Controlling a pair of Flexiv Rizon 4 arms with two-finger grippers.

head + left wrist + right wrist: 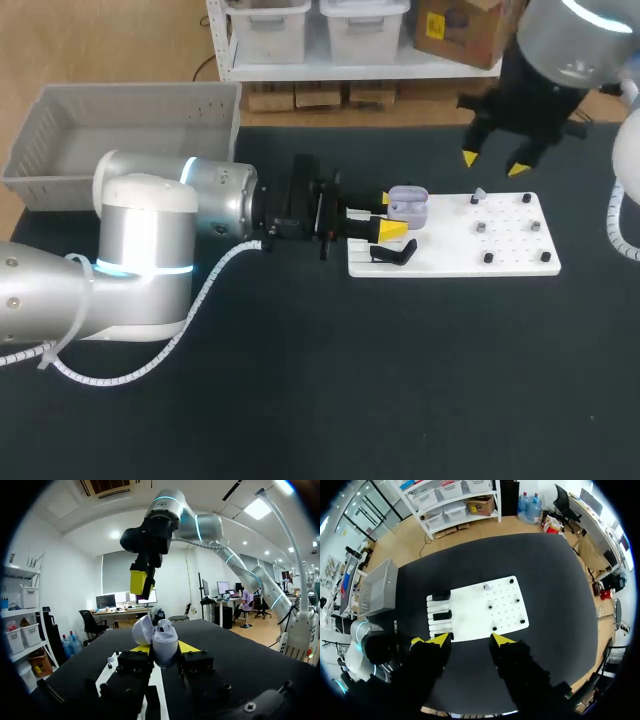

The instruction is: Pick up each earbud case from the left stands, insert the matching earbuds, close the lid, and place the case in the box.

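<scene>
- The left gripper (388,214) lies level over the left end of the white board (452,262). It is clenched on the lavender earbud case (408,207).
- In the left wrist view the case (164,649) stands upright, pinched from both sides between the yellow tips. Its lid (142,630) is swung open.
- A small pale piece shows in the mouth of the open case. It may be an earbud, but the view is too poor to be sure.
- A black stand (395,253) sits on the board at the case's 6 o'clock, just beside the lower yellow tip.
- The right gripper (493,163) hangs above the board's far edge, at about 2 o'clock from the case. Its fingers are spread and hold nothing.
- In the right wrist view that gripper (470,640) looks straight down on the board (480,607), with the near edge of the board between its tips.
- Small dark pegs (482,228) dot the right half of the board. A tiny pale piece (478,195) rests at the board's 12 o'clock edge.
- The grey box (120,125) sits at the table's 10 o'clock, well apart from the board and behind the left arm.
</scene>
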